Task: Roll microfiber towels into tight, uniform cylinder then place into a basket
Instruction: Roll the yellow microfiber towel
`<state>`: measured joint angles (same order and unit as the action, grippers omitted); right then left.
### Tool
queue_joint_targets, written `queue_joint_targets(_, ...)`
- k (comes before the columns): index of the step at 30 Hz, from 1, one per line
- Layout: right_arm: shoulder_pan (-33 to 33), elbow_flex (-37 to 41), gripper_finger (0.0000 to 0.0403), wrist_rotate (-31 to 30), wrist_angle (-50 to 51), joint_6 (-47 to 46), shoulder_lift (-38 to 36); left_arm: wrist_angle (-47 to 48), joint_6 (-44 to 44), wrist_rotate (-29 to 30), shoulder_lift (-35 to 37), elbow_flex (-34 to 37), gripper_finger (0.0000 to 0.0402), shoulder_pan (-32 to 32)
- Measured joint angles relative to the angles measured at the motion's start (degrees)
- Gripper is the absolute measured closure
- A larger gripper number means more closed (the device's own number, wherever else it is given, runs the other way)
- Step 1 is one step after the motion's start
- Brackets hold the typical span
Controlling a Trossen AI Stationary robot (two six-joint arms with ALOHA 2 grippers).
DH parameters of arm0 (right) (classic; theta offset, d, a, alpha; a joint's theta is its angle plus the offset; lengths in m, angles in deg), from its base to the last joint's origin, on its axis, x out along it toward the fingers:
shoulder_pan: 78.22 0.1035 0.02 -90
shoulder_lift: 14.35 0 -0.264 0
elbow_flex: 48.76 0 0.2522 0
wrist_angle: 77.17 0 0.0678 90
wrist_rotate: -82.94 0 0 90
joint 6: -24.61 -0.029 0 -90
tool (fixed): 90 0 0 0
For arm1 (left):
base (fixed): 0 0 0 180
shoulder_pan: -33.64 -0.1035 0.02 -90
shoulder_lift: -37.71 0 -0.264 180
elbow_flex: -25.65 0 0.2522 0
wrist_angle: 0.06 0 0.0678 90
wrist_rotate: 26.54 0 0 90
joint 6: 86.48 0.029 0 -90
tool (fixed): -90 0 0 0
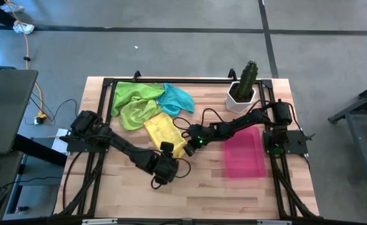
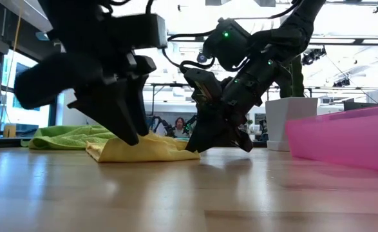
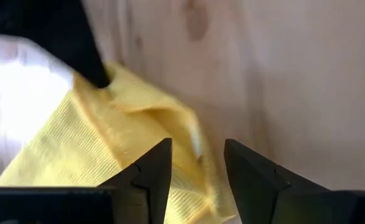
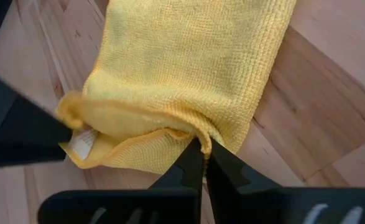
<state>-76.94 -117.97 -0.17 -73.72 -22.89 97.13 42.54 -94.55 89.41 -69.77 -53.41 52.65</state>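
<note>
A yellow towel (image 1: 163, 130) lies flat on the wooden table, its near edge turned over in a loose fold (image 4: 138, 121). My right gripper (image 4: 199, 148) is shut on that fold at its right end. My left gripper (image 3: 198, 160) stands open over the fold's left end, its fingers pointing steeply down on either side of the cloth edge (image 3: 191, 134). Two lime green towels (image 1: 133, 103) and a teal one (image 1: 178, 99) lie bunched at the table's far side. The pink basket (image 1: 244, 155) sits to the right. My left gripper has one fingertip (image 4: 42, 127) against the fold's left corner (image 4: 70, 115), beside the white label; whether the other finger touches the cloth I cannot tell. My right gripper pinches the folded near edge (image 4: 194, 134) of the yellow towel between its fingertips, near the towel's right corner. The fingers slant down from the table's far right. The towel lies slack on the table.
A white pot with a green cactus (image 1: 242, 92) stands at the far right, behind the basket. Bare wood shows along the near edge (image 1: 189, 194). In the low view, a person (image 2: 178, 125) sits far behind the table.
</note>
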Motion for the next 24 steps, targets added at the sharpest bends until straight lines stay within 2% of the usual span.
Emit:
queue_joint_targets(3,0.0,0.0,0.0402,-0.3,0.0,0.2,0.0,1.6,-2.0,-0.8,0.0,0.0,0.0266,-1.0)
queue_joint_targets(8,0.0,0.0,0.0402,-0.4,0.1,0.8,0.0,1.8,-2.2,-5.8,0.0,0.0,0.0278,-1.9)
queue_joint_targets(11,0.0,0.0,0.0402,-0.4,0.1,1.3,0.0,1.9,-2.2,-6.1,0.0,0.0,0.0310,-1.9)
queue_joint_targets(16,0.0,0.0,0.0402,-0.3,0.1,1.3,0.0,2.8,-4.8,-6.5,0.0,0.0,0.0390,-2.2)
queue_joint_targets(24,0.0,0.0,0.0402,-0.3,1.0,1.5,0.0,6.7,-14.6,-7.6,0.0,0.0,0.0399,-2.6)
